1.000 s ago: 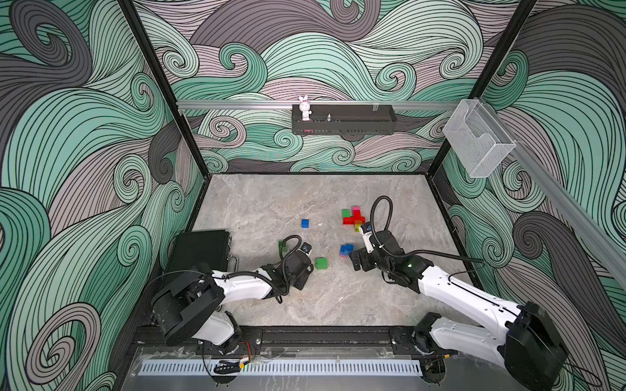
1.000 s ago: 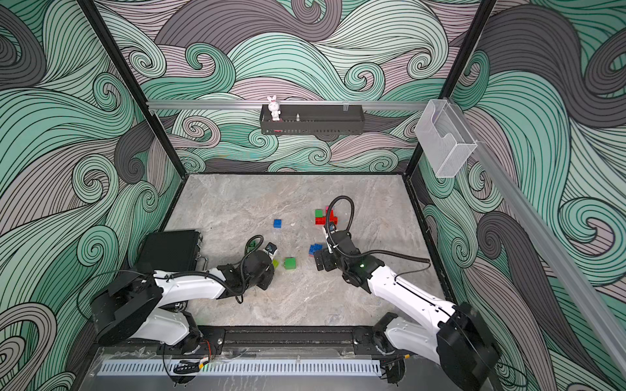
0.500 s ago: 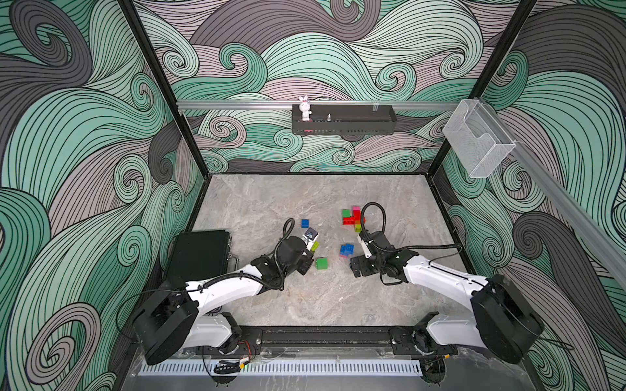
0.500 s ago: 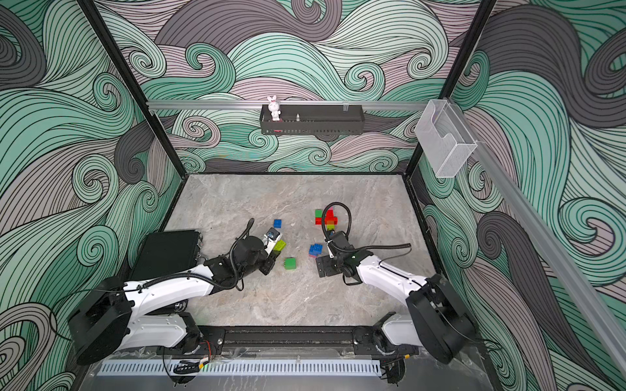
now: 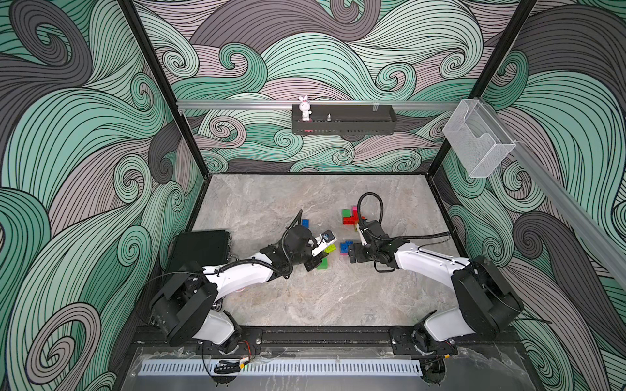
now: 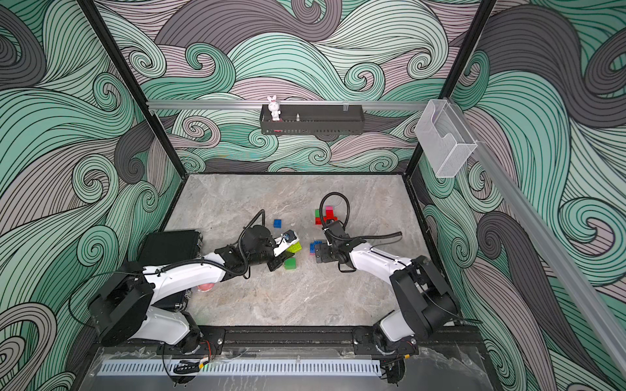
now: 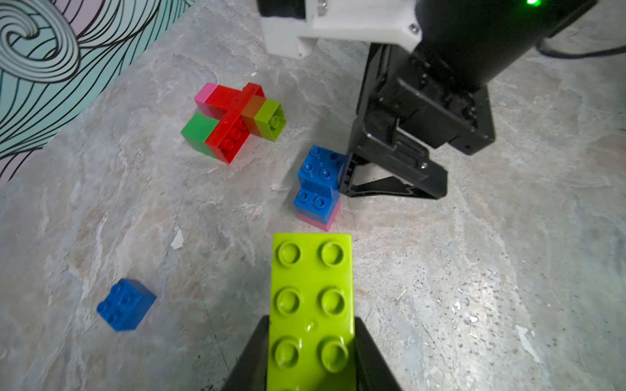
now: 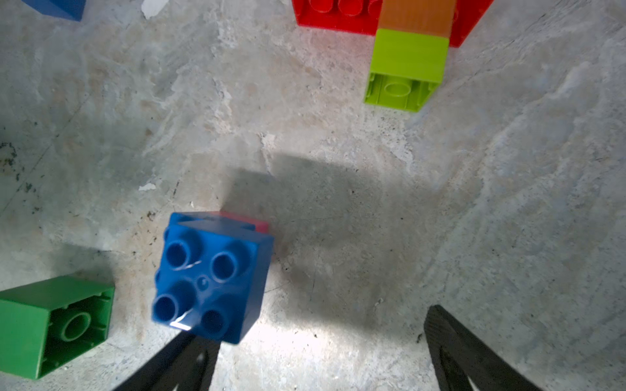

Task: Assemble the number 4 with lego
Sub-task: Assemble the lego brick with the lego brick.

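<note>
My left gripper is shut on an oblong lime brick, held above the floor with its studs facing the camera; in both top views the lime brick sticks out toward the middle. A short stack of blue bricks on a pink one stands just beyond it. My right gripper is open and low beside that blue stack, which is near one finger, not between the two. An assembly of red, green, pink, orange and lime bricks lies farther back.
A loose blue brick lies left of the assembly. A dark green brick lies on its side under my left gripper. A black box sits by the left wall. A shelf with a bunny figurine hangs on the back wall.
My left arm has reached rightward toward the blue stack, with the lime brick now showing in its jaws. My right arm has folded lower, its gripper staying by the blue stack.
</note>
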Robot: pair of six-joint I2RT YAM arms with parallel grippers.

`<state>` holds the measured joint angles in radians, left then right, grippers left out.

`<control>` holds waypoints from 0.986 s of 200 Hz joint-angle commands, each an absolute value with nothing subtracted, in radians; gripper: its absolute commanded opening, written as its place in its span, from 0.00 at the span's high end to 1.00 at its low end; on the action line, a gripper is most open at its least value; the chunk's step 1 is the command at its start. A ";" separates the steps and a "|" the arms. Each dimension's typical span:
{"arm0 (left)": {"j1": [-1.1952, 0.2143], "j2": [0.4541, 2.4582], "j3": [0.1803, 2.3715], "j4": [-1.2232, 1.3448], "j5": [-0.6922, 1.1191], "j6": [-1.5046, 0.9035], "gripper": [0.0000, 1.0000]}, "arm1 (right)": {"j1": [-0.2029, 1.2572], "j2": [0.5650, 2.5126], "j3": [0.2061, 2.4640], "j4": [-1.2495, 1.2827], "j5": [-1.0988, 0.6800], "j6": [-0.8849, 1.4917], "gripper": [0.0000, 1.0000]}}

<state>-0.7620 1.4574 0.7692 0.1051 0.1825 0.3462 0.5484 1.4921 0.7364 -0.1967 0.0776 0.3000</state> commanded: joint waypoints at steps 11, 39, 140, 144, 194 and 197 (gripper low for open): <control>-0.731 1.533 0.885 0.022 0.325 0.459 1.00 | 0.543 1.432 0.716 -0.177 0.028 0.270 0.06; -0.720 1.604 0.933 0.026 0.318 0.492 1.00 | 0.539 1.306 0.678 -0.200 -0.073 0.227 0.08; -0.677 1.840 1.170 -0.192 0.514 0.636 1.00 | 0.319 1.317 0.784 -0.277 -0.481 0.304 0.32; -0.677 1.844 1.173 -0.190 0.514 0.635 1.00 | 0.317 1.325 0.788 -0.278 -0.489 0.300 0.34; -0.637 1.850 1.150 -0.109 0.534 0.568 1.00 | 0.308 1.411 0.839 -0.286 -0.538 0.288 0.52; -0.636 1.852 1.153 -0.112 0.533 0.568 1.00 | 0.308 1.416 0.842 -0.283 -0.542 0.287 0.53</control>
<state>-0.6601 1.8450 1.1431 -0.1230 0.4969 0.5888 0.3145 1.3880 0.8104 -0.2672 -0.4812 0.2977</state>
